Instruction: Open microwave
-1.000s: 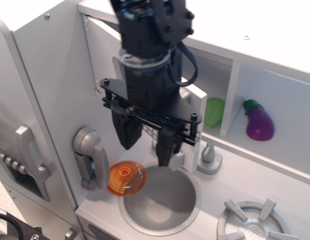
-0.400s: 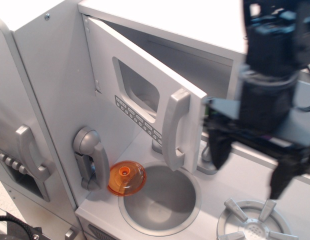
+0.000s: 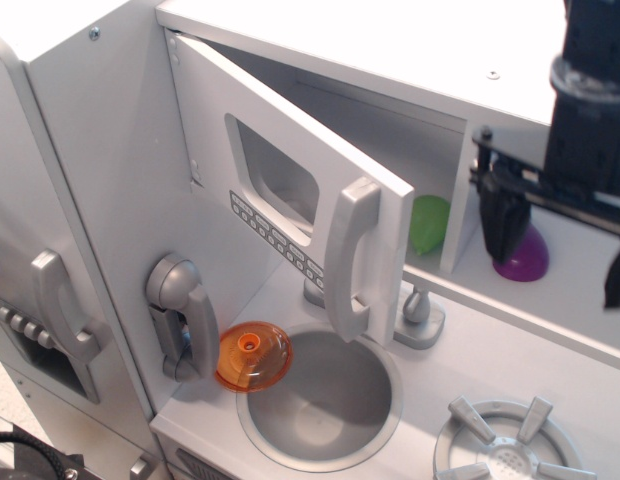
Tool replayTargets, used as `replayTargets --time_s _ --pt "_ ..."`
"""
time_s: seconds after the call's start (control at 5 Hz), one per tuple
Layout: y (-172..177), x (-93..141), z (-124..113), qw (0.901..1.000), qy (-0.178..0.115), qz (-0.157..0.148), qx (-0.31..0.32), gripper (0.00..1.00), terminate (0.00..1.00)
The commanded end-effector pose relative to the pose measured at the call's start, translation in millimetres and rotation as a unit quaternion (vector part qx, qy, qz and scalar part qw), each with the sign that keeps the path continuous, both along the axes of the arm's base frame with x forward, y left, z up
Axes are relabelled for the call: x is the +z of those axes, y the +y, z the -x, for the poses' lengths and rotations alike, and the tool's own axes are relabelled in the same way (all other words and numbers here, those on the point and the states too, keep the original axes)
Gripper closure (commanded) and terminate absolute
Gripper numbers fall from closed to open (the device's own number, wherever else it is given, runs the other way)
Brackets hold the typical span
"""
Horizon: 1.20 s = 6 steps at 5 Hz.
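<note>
The microwave door (image 3: 280,190) stands swung open toward me, hinged at its left edge. It has a see-through window, a row of small buttons and a vertical silver bar handle (image 3: 350,260) at its free edge. The cavity behind it is grey inside. My black gripper (image 3: 560,255) is at the far right, well away from the door, in front of the open shelf. Its jaws are apart with nothing between them. One finger (image 3: 500,222) shows clearly; the other is cut by the frame edge.
A green toy (image 3: 430,222) and a purple eggplant (image 3: 525,258) sit in the shelf compartments. Below are a round sink (image 3: 320,400), a faucet (image 3: 420,315), an orange lid (image 3: 253,356), a stove burner (image 3: 505,450) and a grey phone (image 3: 185,315).
My gripper has moved from in front of the door handle to the far right and upward. The door stays swung open.
</note>
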<state>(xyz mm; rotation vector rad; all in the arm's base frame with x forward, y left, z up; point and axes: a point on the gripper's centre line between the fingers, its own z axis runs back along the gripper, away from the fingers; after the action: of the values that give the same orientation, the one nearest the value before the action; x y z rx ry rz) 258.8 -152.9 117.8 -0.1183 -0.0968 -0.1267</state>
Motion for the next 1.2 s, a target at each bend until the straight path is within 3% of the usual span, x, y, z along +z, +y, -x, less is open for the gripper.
replayTargets --time_s 0.0,0.2,0.8,1.0 --pt "56 13 -17 0.9982 -0.024 -0.028 0.048 0.00 0.00" --pt "73 1 -7 0.9980 -0.014 -0.033 0.052 0.00 0.00" --pt "139 -6 71 0.9971 -0.032 -0.065 0.023 0.00 0.00" --pt "166 -4 86 0.9960 -0.037 -0.078 0.024 0.00 0.00"
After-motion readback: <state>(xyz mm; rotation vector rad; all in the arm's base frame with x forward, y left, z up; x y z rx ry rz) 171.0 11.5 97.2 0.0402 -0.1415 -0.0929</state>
